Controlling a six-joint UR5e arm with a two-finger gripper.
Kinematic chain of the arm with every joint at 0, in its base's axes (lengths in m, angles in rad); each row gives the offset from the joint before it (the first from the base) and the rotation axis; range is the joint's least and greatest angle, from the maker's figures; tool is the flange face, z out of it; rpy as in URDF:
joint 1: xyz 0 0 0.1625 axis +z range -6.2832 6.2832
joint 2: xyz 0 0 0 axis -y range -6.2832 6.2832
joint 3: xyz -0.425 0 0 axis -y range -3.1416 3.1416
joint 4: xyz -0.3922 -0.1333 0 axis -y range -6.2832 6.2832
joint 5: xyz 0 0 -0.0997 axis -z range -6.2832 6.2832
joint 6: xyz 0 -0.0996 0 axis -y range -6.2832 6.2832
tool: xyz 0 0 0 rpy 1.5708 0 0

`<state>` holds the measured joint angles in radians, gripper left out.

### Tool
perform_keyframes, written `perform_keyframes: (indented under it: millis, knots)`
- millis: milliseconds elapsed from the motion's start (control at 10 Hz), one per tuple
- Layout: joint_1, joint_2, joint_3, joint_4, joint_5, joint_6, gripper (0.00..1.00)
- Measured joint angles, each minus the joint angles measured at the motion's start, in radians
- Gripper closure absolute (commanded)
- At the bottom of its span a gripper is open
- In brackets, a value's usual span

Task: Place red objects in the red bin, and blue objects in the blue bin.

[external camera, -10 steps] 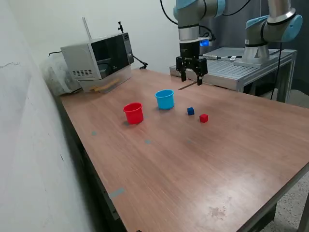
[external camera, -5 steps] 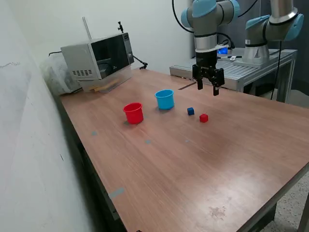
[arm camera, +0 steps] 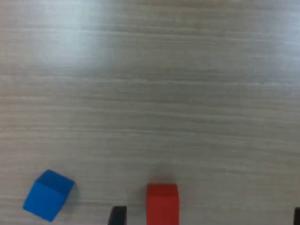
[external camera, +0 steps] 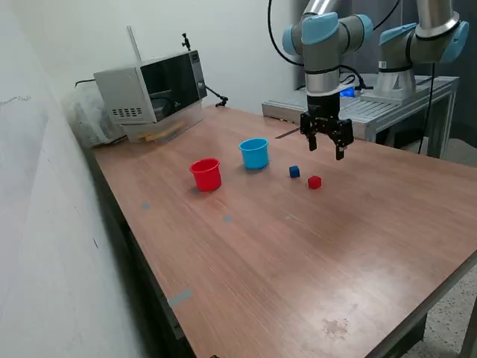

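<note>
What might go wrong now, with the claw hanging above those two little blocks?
The gripper hangs open above the table, empty. Two risks:

1. The red cube and blue cube lie close together, so a finger coming down for one might nudge the other away.

2. The red cup and blue cup stand side by side and look light; a carried cube could clip a rim or land in the wrong cup.

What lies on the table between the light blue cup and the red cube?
In the exterior view, the small blue cube sits on the table between the light blue cup and the red cube, nearer the red cube and touching neither.
</note>
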<state>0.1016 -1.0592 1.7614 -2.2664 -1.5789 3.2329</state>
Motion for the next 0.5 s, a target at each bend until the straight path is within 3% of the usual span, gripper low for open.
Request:
perform_keyframes:
  millis: [500]
  knots:
    - [0.014,0.062,-0.005,-0.037,0.003,-0.028,0.0]
